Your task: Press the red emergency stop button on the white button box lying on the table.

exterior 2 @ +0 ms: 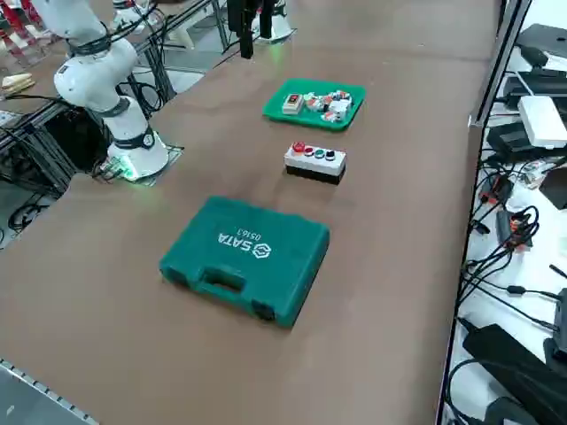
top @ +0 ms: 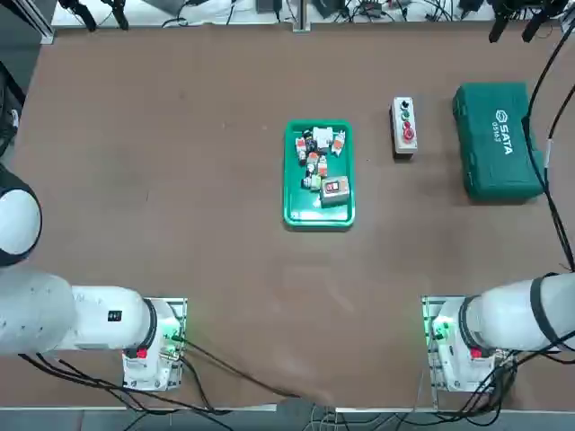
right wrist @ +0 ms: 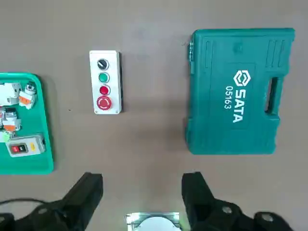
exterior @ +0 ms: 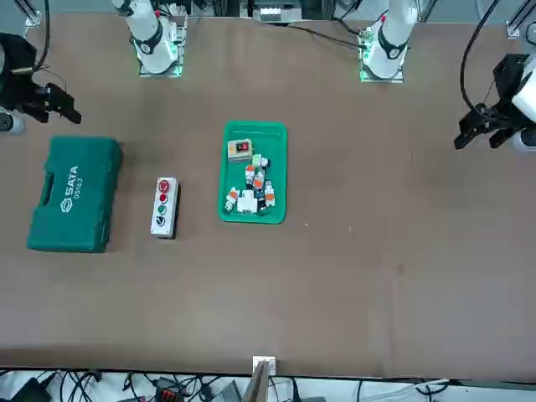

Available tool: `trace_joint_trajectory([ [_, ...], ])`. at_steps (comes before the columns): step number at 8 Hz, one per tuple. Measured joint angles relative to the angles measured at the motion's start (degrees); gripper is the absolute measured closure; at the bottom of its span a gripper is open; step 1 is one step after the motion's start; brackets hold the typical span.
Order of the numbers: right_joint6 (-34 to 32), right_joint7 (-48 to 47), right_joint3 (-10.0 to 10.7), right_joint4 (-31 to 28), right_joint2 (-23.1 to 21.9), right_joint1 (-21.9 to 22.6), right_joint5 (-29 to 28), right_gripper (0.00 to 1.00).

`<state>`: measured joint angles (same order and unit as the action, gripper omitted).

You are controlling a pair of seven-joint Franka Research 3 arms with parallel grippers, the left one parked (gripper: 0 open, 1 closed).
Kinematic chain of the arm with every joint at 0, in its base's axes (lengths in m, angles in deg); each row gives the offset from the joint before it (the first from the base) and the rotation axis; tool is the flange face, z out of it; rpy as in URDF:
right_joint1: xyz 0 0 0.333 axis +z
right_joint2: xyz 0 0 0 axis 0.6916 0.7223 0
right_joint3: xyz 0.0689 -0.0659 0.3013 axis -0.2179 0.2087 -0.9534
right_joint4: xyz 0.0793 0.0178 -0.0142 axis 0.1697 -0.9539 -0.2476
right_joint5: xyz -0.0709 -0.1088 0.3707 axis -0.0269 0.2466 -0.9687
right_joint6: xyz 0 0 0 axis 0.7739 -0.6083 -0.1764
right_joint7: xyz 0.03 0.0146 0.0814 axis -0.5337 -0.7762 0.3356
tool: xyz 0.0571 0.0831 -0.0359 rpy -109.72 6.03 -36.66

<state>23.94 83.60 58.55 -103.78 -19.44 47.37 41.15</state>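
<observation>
1. where the white button box [exterior: 165,208] lies on the bench [exterior: 335,293], left of centre in the front view, the red emergency stop button [exterior: 164,186] tops its row.
2. green case [exterior: 77,194] at left.
3. right tool [exterior: 60,110], upper left, fingers spread apart.

The green toolcase [right wrist: 231,134] reads "SATA", apparently with "05163".

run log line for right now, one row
right hand open, above table | red emergency stop button on white button box not yet pressed | green case beside box
</observation>
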Motion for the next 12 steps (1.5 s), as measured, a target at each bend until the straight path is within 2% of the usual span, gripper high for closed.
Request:
trace_joint_trajectory([
  [9,0.04,-0.95,-0.01,-0.01,1.12,0.05,-0.25,0.01],
  [11,0.07,-2.62,-0.03,-0.02,2.37,0.12,-0.34,0.17],
  [12,0.05,-2.69,0.0,-0.02,2.8,0.11,-0.34,0.41],
])
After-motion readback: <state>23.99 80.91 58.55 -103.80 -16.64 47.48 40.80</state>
